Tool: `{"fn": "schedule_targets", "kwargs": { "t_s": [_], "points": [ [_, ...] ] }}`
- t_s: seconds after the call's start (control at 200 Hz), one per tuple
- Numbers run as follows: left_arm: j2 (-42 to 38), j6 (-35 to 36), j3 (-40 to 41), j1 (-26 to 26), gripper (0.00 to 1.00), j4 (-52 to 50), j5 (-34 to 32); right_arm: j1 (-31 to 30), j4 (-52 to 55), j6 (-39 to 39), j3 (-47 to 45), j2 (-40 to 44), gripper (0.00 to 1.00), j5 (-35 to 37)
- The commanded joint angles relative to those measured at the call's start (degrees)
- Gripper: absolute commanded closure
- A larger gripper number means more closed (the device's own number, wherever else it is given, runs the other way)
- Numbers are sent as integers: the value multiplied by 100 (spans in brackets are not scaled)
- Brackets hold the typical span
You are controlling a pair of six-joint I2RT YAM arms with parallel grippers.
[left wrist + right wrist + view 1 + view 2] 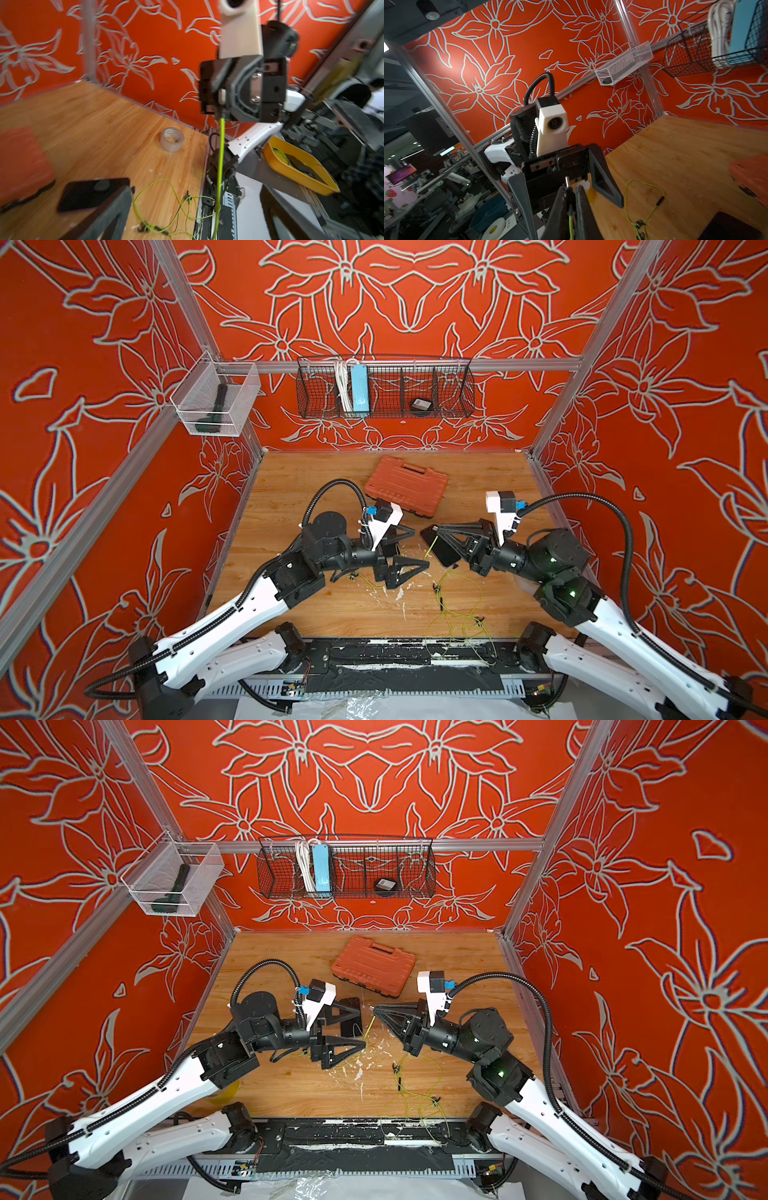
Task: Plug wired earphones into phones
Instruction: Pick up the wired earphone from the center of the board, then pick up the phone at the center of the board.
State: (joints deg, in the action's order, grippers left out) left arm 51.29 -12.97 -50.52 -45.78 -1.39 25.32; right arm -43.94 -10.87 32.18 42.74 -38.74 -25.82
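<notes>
Plug (567, 181) of the wired earphones (221, 145) sat pinched in your right gripper (434, 529), metal tip exposed, likely for seating in the phone (446, 553) lying at its five o'clock, while your left gripper (419, 549) gaped wide at seven o'clock, holding nothing.

- Robotics lab cell: aluminium framing (399, 364) and orange floral panels (415, 294) box in a wooden worktop (291, 472).
- Wire basket (453, 406) hangs at 12 o'clock.
- Outside it, a lit monitor (401, 173) among cluttered desks (415, 184).
</notes>
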Motion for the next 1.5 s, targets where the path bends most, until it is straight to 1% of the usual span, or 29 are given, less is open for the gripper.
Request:
{"fn": "schedule_targets", "kwargs": {
  "t_s": [0.0,0.08,0.15,0.2,0.24,0.27,0.32,0.355,0.49,0.55,0.616,0.656,0.706,0.816,1.006,1.086,1.376,1.496],
  "points": [
    [-365,-492,-32,72,1,-589,-2004,0,1126,-765,130,202,96,778],
    [-403,-987,-69,326,1,-913,-2510,8,1667,-1013,50,304,96,1174],
    [-201,-1445,-95,751,1,-1159,-2391,8,1985,-1136,-120,398,97,1420],
    [172,-1739,-175,1062,3,-1453,-2211,8,2084,-1144,-305,476,97,1596],
    [588,-1908,-300,1212,7,-1769,-2165,6,2159,-1138,-424,537,97,1746],
    [987,-1981,-421,1273,13,-2009,-2196,1,2212,-1127,-499,568,97,1848],
    [1573,-2127,-657,1291,20,-2408,-2343,2,2313,-1109,-592,603,96,1964],
    [1979,-2194,-851,1291,21,-2618,-2389,1,2386,-1111,-649,594,96,2065],
    [3276,-2562,-1482,1254,18,-3259,-2958,1,2941,-1073,-578,558,97,2602],
    [3685,-2723,-1735,1146,16,-3534,-3438,5,3250,-1091,-450,657,97,2844],
    [4002,-2871,-1914,993,13,-3729,-3789,4,3683,-1078,-250,816,97,3133],
    [4206,-2997,-1971,919,11,-3776,-3867,4,3926,-1074,-123,891,97,3281],
    [4441,-3067,-2017,861,9,-3746,-3745,6,4139,-1096,-28,971,96,3358],
    [4946,-3205,-2113,744,8,-3556,-3365,1,4205,-1097,-32,1049,96,3288],
    [5674,-3238,-2632,594,9,-3712,-3357,6,3963,-1028,-159,945,96,3050],
    [5881,-3291,-2782,596,10,-3894,-3547,5,3812,-991,-215,819,96,2860],
    [6242,-3248,-2870,598,11,-4031,-3717,2,3103,-761,-547,395,96,2302],
    [6266,-3220,-2782,604,12,-3909,-3578,5,2751,-639,-712,191,96,2062]
  ]
}}
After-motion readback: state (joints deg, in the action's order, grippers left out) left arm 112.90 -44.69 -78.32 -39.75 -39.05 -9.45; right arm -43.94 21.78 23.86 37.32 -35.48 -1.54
